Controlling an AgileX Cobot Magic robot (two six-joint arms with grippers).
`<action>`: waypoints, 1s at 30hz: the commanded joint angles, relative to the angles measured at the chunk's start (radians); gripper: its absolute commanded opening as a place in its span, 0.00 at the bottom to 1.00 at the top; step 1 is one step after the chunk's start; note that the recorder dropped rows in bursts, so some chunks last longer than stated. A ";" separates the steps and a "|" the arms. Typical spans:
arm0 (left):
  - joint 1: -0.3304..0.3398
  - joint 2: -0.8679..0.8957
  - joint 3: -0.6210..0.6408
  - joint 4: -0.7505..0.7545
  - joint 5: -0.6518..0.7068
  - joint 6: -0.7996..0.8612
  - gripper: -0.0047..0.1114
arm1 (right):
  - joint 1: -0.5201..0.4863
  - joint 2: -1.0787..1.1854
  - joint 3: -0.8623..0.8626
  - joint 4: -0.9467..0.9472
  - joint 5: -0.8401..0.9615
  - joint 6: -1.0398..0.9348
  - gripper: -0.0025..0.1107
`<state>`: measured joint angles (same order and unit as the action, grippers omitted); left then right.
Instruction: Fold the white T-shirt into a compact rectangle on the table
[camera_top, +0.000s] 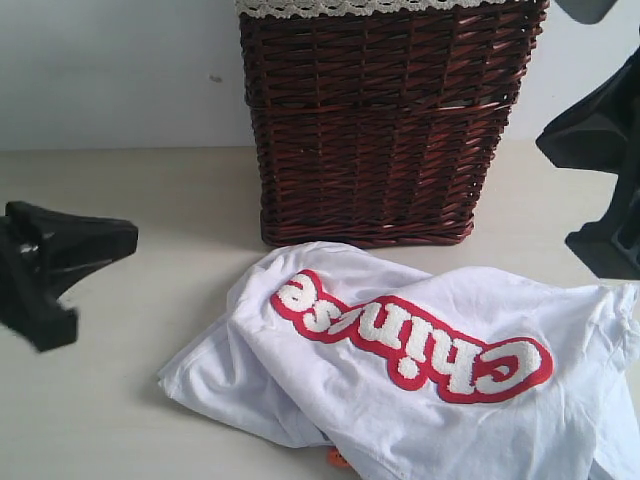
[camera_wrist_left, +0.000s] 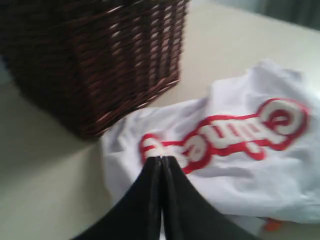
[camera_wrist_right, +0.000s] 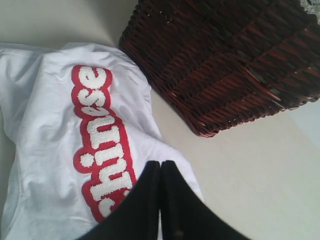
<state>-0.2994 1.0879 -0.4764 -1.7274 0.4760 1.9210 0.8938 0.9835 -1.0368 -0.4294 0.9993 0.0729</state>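
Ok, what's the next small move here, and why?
Probably open the left gripper and lower it to the nearest edge of the white T-shirt to start spreading it. The shirt lies crumpled on the table, and the right gripper is shut too.

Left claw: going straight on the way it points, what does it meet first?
Probably the white T-shirt, near the "se" end of its lettering, just ahead of the shut left claw. The wicker basket sits beyond. Height above the cloth is unclear.
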 joint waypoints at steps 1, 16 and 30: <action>-0.341 0.132 -0.171 -0.017 -0.476 -0.080 0.04 | 0.002 -0.004 0.003 0.011 -0.014 0.011 0.02; -0.670 0.530 -0.173 0.069 -0.163 0.030 0.14 | 0.002 -0.006 0.003 0.005 0.045 0.046 0.02; -0.708 0.721 -0.266 0.067 -0.433 0.177 0.50 | 0.002 -0.006 0.036 0.006 0.018 0.046 0.02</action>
<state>-1.0009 1.8055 -0.7147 -1.6570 0.1343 2.0924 0.8938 0.9814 -1.0146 -0.4152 1.0427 0.1154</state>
